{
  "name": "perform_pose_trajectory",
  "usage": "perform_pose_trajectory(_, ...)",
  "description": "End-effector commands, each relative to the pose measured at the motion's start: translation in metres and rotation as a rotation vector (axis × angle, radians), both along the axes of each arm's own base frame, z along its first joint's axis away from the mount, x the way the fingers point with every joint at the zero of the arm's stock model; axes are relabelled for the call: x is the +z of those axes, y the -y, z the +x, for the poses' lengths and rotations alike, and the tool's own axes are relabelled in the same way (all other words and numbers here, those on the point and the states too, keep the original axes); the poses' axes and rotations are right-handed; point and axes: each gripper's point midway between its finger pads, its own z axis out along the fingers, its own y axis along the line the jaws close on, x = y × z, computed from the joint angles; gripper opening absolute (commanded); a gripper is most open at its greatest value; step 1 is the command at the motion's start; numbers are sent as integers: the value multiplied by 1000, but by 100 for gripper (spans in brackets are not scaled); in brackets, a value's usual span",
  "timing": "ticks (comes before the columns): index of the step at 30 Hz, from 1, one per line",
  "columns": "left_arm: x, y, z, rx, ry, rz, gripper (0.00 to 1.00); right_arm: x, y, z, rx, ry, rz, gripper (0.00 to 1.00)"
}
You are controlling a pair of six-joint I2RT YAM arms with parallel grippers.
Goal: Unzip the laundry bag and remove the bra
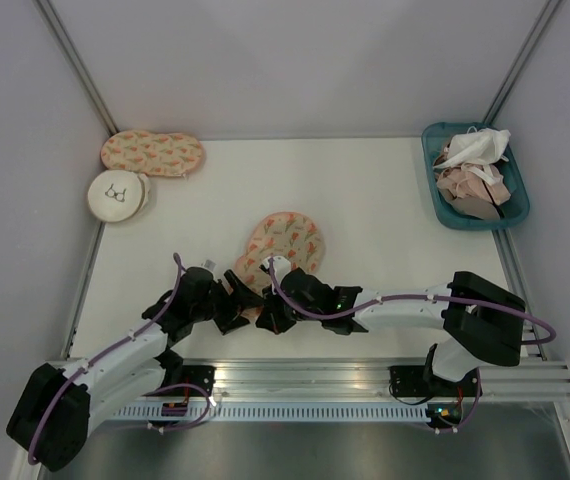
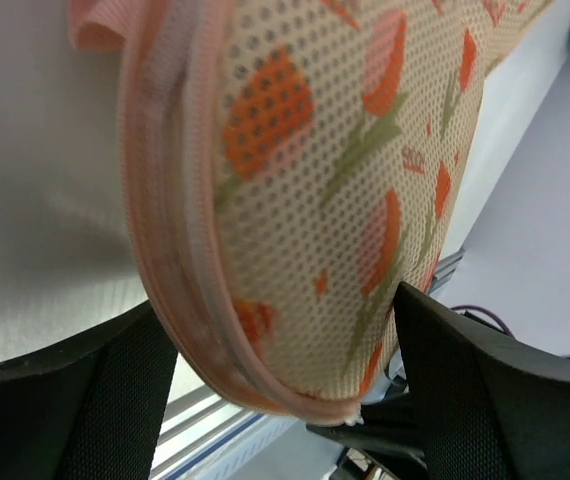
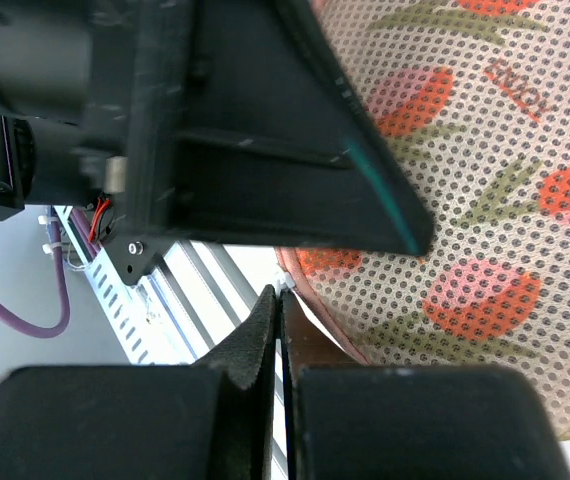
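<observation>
Most of the cream-pink mesh laundry bag (image 1: 287,238) with its orange-red and green print lies in plain sight on the white table (image 1: 385,230). Its near end is buried under both tools, and what is inside cannot be seen.

The left gripper (image 1: 240,300) has that end between its black fingers (image 2: 85,400). One touches the pink-edged seam and the other the printed face, but it is not yet clamped on the bag. The zipper (image 2: 190,200) along that seam looks closed. A pink scrap (image 2: 95,25) at the top of the left wrist view is cut off by the frame, and I can't say what it is.

The right gripper (image 1: 268,312) has its jaws pressed together right at the bag's rim. A tiny pale speck sits at the tips, too small to identify, so whether anything is pinched is unclear. In the right wrist view the left tool's dark body blocks the upper left.

Far left at the back lie a like-printed oval case (image 1: 152,153) and, touching it, a round white pouch (image 1: 118,195). A teal plastic basket (image 1: 443,205) of pale crumpled garments (image 1: 475,165) sits at the far right.
</observation>
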Motion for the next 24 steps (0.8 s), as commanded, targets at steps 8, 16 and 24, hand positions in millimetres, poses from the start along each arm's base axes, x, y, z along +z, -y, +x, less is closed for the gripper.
perform_pose_trajectory(8,15,5,43,129,93,-23,75,12,-3,-6,5,9,42,1)
perform_pose_trajectory(16,15,6,51,124,120,-2,40,-9,15,-5,-38,4,-92,0)
perform_pose_trajectory(24,16,12,58,101,123,11,4,-11,25,-6,-40,5,-133,0)
